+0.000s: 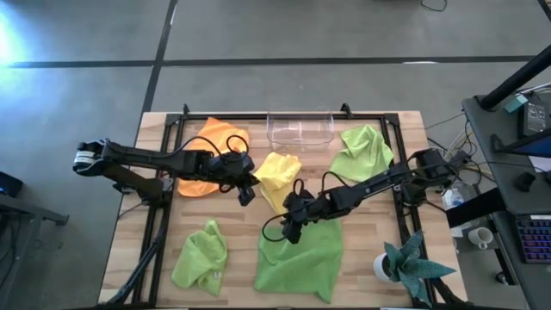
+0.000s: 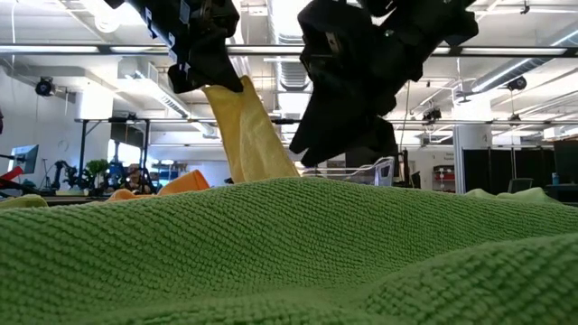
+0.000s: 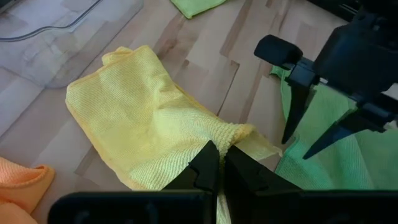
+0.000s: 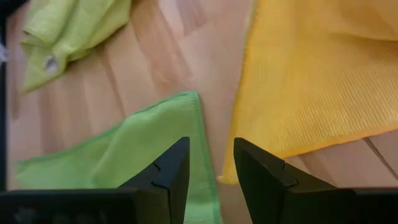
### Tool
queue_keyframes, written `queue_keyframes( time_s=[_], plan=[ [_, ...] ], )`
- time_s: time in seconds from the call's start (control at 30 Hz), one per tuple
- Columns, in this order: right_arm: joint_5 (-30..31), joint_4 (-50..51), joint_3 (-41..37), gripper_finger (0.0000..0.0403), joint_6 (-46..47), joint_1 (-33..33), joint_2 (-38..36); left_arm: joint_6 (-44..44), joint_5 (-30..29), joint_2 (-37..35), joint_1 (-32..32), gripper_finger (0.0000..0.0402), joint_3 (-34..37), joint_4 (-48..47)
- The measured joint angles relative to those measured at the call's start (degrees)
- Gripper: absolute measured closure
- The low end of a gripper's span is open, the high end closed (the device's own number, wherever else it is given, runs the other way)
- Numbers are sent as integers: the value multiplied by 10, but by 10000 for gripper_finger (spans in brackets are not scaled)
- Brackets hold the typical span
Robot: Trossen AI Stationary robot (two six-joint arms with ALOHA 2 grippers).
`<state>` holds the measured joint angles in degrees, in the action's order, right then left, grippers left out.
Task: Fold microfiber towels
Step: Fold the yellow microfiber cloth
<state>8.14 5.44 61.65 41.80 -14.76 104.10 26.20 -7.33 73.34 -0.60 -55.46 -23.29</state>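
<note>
Step in hand: yellow towel (image 3: pixel 149 130), mid-table, being lifted by one corner in the left gripper (image 3: pixel 217 163), jaws pinched on it. Right gripper (image 4: pixel 208 165) hovering part-open, empty, over the adjacent lime green towel (image 4: pixel 149 155). Next: probably taking a second yellow corner.

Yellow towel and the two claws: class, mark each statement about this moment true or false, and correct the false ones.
1. The left claw is shut on the yellow towel. True.
2. The right claw grips the orange towel. False: its fingers are open and hold nothing, hanging above the wood between the yellow towel and the large green towel.
3. The clear bin holds folded towels. False: it is empty.
4. The orange towel lies under the left arm. True.
5. The plant stands in the middle of the table. False: it stands at the table's corner, beside the large green towel.
</note>
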Motion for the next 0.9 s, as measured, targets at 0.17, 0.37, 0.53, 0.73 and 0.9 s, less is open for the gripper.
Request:
queue_keyframes(
  time_s=[0.17, 0.37, 0.53, 0.73, 0.9],
  plan=[
    [1, -2, 0, 280, 8, 0, 16, 0, 0, 0, 0, 402, 1, 1],
    [11, -12, 0, 280, 17, 0, 36, 0, 2, 0, 0, 402, 1, 1],
    [24, -15, 1, 280, 18, 0, 51, -1, 1, 0, 0, 402, 2, 1],
    [25, -15, 30, 280, 21, 0, 89, -1, 1, 0, 0, 402, 3, 0],
    [25, -8, 59, 297, 21, -2, 116, -1, 1, 0, 0, 402, 4, -1]
  ],
)
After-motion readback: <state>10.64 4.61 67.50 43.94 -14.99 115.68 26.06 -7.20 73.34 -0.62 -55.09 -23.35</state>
